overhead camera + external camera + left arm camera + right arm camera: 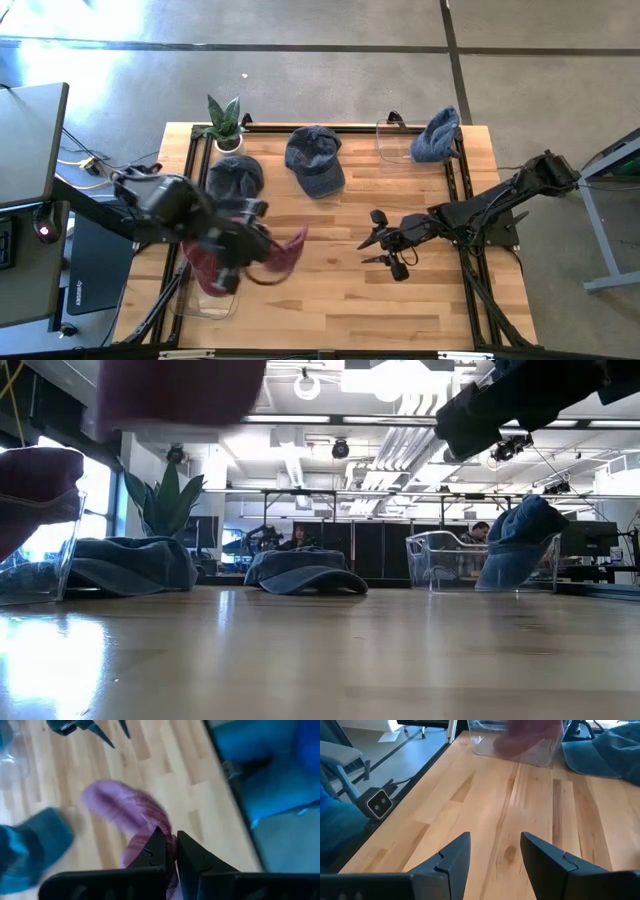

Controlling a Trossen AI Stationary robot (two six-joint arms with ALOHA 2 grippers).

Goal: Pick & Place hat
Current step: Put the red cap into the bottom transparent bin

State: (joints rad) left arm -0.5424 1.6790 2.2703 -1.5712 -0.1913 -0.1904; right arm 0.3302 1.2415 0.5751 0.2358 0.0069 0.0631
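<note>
Evidently the left gripper (262, 243), pinched shut on the maroon hat (285, 252), is carrying it above the clear bin (205, 295) just beside it, so lowering and letting go comes next, while the right gripper (385, 248) hangs open-fingered over bare wooden table (330, 290) across from it.

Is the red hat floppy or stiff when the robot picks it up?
Probably floppy: the red hat sags and folds where the left gripper pinches it. It is likely light, since a small pinch of cloth seems to carry it. It should not roll.
</note>
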